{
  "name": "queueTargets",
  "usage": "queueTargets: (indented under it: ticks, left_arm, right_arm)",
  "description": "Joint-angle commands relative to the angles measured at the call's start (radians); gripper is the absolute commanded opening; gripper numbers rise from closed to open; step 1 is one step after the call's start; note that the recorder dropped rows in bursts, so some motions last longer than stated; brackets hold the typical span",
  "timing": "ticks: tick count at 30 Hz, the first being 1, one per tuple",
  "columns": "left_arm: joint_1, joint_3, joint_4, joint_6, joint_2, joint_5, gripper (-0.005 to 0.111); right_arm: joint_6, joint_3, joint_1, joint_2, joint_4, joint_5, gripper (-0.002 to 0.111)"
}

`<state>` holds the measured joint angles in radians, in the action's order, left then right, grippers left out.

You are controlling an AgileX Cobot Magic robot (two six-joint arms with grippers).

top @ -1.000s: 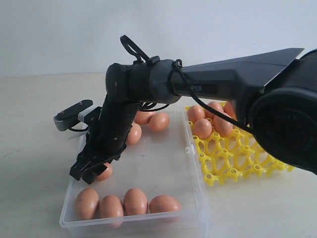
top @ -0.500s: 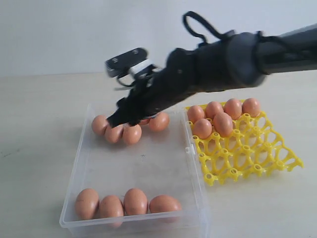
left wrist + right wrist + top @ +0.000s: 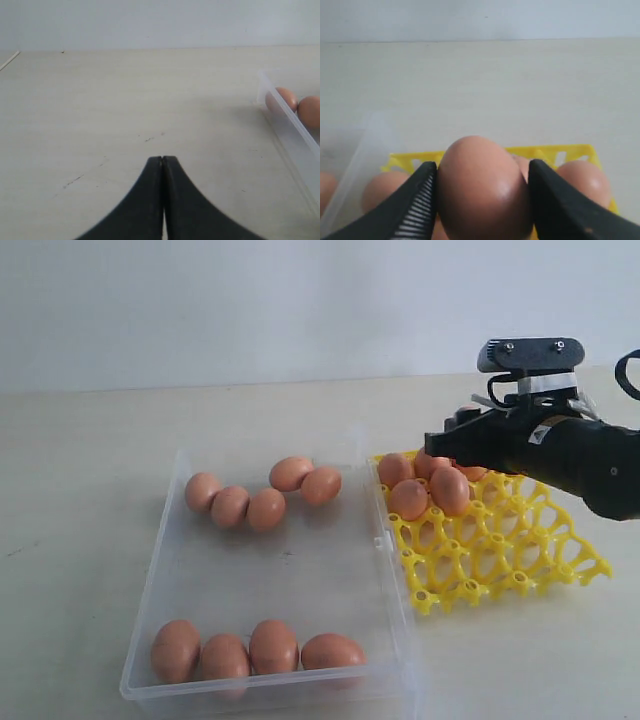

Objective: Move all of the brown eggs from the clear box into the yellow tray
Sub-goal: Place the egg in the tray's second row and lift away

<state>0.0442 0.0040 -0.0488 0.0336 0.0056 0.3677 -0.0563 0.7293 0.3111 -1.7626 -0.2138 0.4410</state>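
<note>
My right gripper (image 3: 483, 166) is shut on a brown egg (image 3: 482, 185), both fingers pressed against its sides. In the exterior view this gripper (image 3: 447, 446) hovers over the back left part of the yellow tray (image 3: 500, 550), where several brown eggs (image 3: 408, 499) sit in cups. The clear box (image 3: 170, 530) holds several more eggs, one cluster at the back (image 3: 266, 509) and a row at the front (image 3: 273, 645). My left gripper (image 3: 163, 159) is shut and empty over bare table, beside the box wall (image 3: 287, 120); the exterior view does not show it.
The pale table (image 3: 80, 490) spreads around the box and tray, with a plain wall behind. The tray's front cups (image 3: 480, 575) hold nothing. The tray touches the box's right wall (image 3: 390, 540).
The right arm has lifted an egg from the left side of the box and swung right with it, ending above the tray. The left arm has stayed out of the exterior view.
</note>
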Motion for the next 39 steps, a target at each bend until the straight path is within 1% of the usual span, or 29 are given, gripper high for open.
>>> queueTargets:
  ticks: [1,5,8,12,13,16,17,19,23,24,25,27,29,31,32,35,36,39]
  left_arm:
    - [-0.005,-0.004,-0.006,-0.006,-0.006,-0.014,0.000]
    - [-0.005,-0.004,-0.006,-0.006,-0.006,-0.014,0.000]
    - [-0.005,-0.004,-0.006,-0.006,-0.006,-0.014,0.000]
    - [-0.005,-0.004,-0.006,-0.006,-0.006,-0.014,0.000]
    - [-0.005,-0.004,-0.006,-0.006,-0.006,-0.014,0.000]
    - [-0.005,-0.004,-0.006,-0.006,-0.006,-0.014,0.000]
    - [-0.005,-0.004,-0.006,-0.006,-0.006,-0.014,0.000]
    - [-0.005,-0.004,-0.006,-0.006,-0.006,-0.014,0.000]
    - [-0.005,-0.004,-0.006,-0.006,-0.006,-0.014,0.000]
    - [-0.005,-0.004,-0.006,-0.006,-0.006,-0.014,0.000]
    - [-0.005,-0.004,-0.006,-0.006,-0.006,-0.014,0.000]
    - [-0.005,-0.004,-0.006,-0.006,-0.006,-0.014,0.000]
    - [-0.005,-0.004,-0.006,-0.006,-0.006,-0.014,0.000]
    - [-0.005,-0.004,-0.006,-0.006,-0.006,-0.014,0.000]
    - [-0.005,-0.004,-0.006,-0.006,-0.006,-0.014,0.000]
    - [-0.005,-0.004,-0.006,-0.006,-0.006,-0.014,0.000]
    - [-0.005,-0.004,-0.006,-0.006,-0.006,-0.014,0.000]
    - [-0.005,-0.004,-0.006,-0.006,-0.006,-0.014,0.000]
  right_arm:
    - [0.047,-0.006,-0.054,-0.046,0.053,0.046,0.000]
    - [0.119,-0.004,-0.074,-0.091,0.128,0.055,0.000]
    - [0.156,-0.004,-0.074,-0.115,0.168,0.081,0.007]
    - [0.153,-0.004,-0.074,-0.127,0.168,0.088,0.029]
    - [0.147,-0.004,-0.074,-0.127,0.168,0.088,0.039]
    - [0.143,-0.004,-0.074,-0.127,0.165,0.092,0.060]
    - [0.143,-0.004,-0.074,-0.127,0.162,0.092,0.065]
    - [0.143,-0.004,-0.074,-0.125,0.162,0.092,0.069]
    - [0.132,-0.004,-0.074,-0.081,0.160,0.078,0.068]
    - [0.132,-0.004,-0.074,-0.054,0.167,0.069,0.067]
    - [0.132,-0.002,-0.065,-0.023,0.171,0.061,0.063]
    - [0.132,0.021,-0.034,0.038,0.177,0.015,0.050]
    - [0.132,0.083,0.010,0.088,0.225,-0.089,0.030]
    - [0.132,0.168,0.063,0.105,0.274,-0.237,0.008]
    - [0.132,0.222,0.097,0.106,0.297,-0.328,0.000]
    - [0.124,0.390,0.195,0.070,0.302,-0.586,0.000]
    - [0.114,0.432,0.226,0.054,0.293,-0.648,0.000]
    - [-0.038,0.566,0.296,-0.016,0.158,-0.831,0.001]
